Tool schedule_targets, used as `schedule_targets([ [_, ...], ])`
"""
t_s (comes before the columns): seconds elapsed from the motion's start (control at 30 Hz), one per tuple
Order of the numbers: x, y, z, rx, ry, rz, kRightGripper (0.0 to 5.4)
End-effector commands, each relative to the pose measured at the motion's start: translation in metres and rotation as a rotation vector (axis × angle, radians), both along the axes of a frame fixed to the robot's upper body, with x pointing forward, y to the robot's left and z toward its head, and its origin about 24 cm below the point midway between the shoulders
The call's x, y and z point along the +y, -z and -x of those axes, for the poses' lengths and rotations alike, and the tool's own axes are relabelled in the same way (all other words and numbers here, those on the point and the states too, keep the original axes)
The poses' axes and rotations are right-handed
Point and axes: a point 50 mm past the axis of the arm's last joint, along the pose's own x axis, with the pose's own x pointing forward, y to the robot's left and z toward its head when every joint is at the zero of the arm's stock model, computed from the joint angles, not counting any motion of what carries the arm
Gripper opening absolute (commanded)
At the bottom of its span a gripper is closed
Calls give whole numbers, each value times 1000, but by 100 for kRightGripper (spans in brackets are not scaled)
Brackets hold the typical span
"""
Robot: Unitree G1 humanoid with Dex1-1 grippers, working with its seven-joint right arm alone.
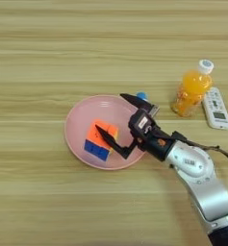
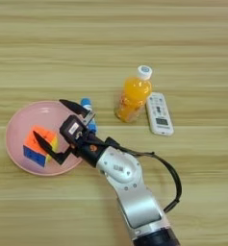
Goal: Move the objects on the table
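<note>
One cube (image 1: pixel 100 140) on one round pink plate (image 1: pixel 82 115), one juice bottle (image 1: pixel 192 89), one blue tube (image 2: pixel 88 115); gripper (image 1: pixel 111 112) gapes wide, empty.

My workplace looks like a robot test bench set up with household odds and ends: a bare wooden table (image 1: pixel 48 43) fills the view. A white remote control (image 2: pixel 158 114) and a small orange-juice bottle (image 2: pixel 132 98) lie well to the right of my jaws, a pink plate (image 1: pixel 79 113) beneath them.
</note>
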Motion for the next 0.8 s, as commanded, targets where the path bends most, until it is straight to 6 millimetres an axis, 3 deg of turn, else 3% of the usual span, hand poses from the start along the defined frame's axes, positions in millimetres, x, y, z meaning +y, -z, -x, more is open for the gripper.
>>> schedule_targets([
  [0.03,2,-25,-9,-110,-9,-2,535],
  [0.6,-9,-44,-23,-137,135,-105,535],
  [0.8,-10,-37,-23,-122,136,-67,535],
])
